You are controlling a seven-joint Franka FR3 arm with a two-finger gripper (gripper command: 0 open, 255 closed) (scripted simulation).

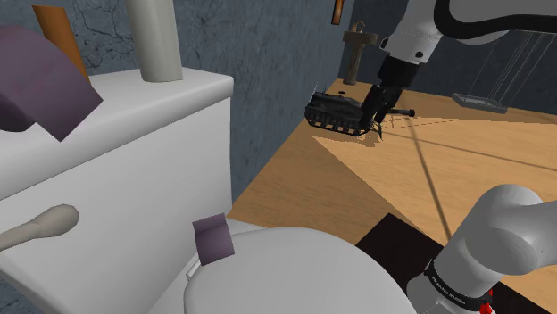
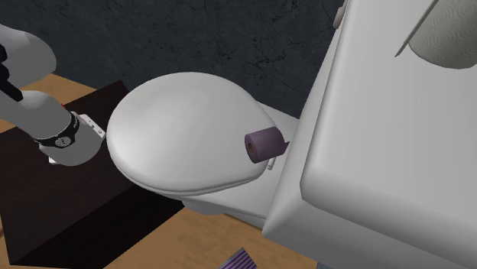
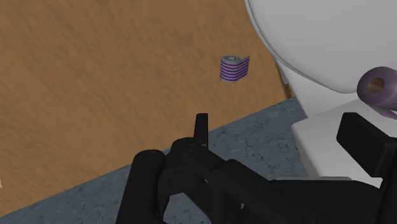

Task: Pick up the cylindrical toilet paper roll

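A small purple toilet paper roll [image 1: 214, 239] with a hollow core lies on the white toilet, between the closed lid [image 1: 295, 276] and the tank. The second exterior view has the roll [image 2: 264, 144] at the hinge end of the lid [image 2: 183, 130]. My black gripper [image 1: 316, 111] hangs in the air over the wooden floor, well away from the toilet and pointing toward it. In the wrist view its fingers stand apart and open [image 3: 277, 137] with nothing between them, and the roll [image 3: 380, 87] is far beyond the fingertips.
The white tank [image 1: 116, 169] carries a tall pale cylinder [image 1: 156, 36], another purple roll [image 1: 40, 85] and an orange piece [image 1: 61, 36]. A striped purple object [image 3: 234, 67] lies on the floor. A brown post [image 1: 357, 49] stands by the grey wall.
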